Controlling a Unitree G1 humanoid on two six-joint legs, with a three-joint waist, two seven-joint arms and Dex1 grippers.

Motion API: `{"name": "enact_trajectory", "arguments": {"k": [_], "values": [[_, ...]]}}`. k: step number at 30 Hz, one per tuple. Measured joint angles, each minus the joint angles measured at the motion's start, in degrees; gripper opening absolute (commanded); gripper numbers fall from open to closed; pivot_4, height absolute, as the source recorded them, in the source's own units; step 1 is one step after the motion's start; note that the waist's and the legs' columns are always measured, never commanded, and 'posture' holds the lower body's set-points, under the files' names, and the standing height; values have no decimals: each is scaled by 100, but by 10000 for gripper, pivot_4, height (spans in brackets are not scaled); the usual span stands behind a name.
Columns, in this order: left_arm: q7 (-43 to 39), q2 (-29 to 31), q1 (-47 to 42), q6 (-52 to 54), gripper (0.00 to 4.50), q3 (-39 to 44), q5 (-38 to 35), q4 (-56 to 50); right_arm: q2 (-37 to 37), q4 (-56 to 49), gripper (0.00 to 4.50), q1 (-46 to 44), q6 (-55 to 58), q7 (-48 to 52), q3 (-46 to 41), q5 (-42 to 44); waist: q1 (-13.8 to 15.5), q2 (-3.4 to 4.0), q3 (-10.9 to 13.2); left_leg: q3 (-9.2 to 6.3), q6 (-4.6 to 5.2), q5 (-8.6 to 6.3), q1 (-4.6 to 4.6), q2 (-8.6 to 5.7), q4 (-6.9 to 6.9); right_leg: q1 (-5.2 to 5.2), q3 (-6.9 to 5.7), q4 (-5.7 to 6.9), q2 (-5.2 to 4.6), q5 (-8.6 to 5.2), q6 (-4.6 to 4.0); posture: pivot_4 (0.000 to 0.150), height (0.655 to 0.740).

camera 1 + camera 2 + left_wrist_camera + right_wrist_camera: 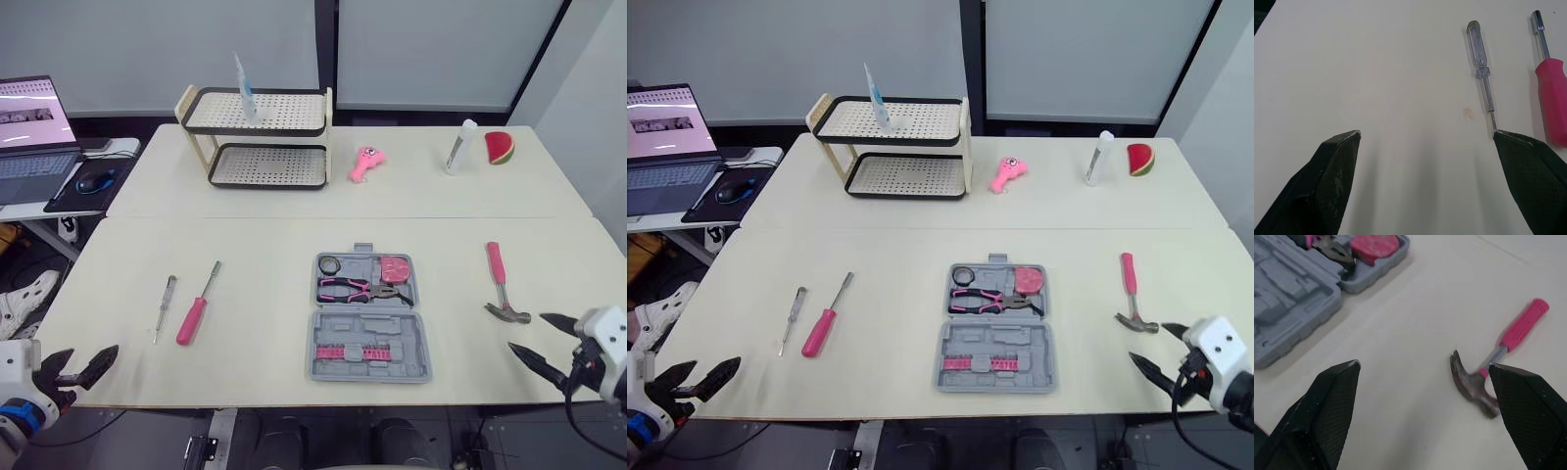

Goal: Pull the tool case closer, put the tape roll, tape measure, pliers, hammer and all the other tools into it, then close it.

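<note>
Fingers of both grippers are spread wide, holding nothing. Left gripper (pixel 81 364) hangs at the table's near left edge, near the clear screwdriver (pixel 164 304). Right gripper (pixel 529 333) sits just beside the hammer (pixel 500 279). The open tool case (pixel 368 325) lies between them.

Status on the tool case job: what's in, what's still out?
Done: the tool case lies open, holding tape roll, pliers and tape measure. In hand: nothing; left gripper and right gripper are open, empty. Left: hammer, pink screwdriver and clear-handled screwdriver lie on the table; then close the case.
</note>
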Motion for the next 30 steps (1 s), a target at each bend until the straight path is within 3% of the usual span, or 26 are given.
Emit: {"name": "enact_trajectory", "arguments": {"k": [14,21,30], "values": [[284,-108,-125,336,45000,-43,-181,-425,-855,-717,44851,-3110,1082,939,2241,966,46,-15,4,-16,0,0,-8,-4,4,-3,-14,-6,-5,0,0,1500,7290],[780,-167,-791,614,45000,-547,-64,-609,-755,-501,44851,-3345,941,1117,2854,792,52,-15,4,-17,-1,0,-8,-6,6,-2,-14,-4,-5,0,0,1500,7290],[1532,-261,-1909,967,45000,-1376,440,-218,-709,-482,44851,-3270,784,1137,2919,663,25,-17,5,-17,-1,1,-8,-7,6,-3,-17,-1,-1,0,0,1500,7290]]}}
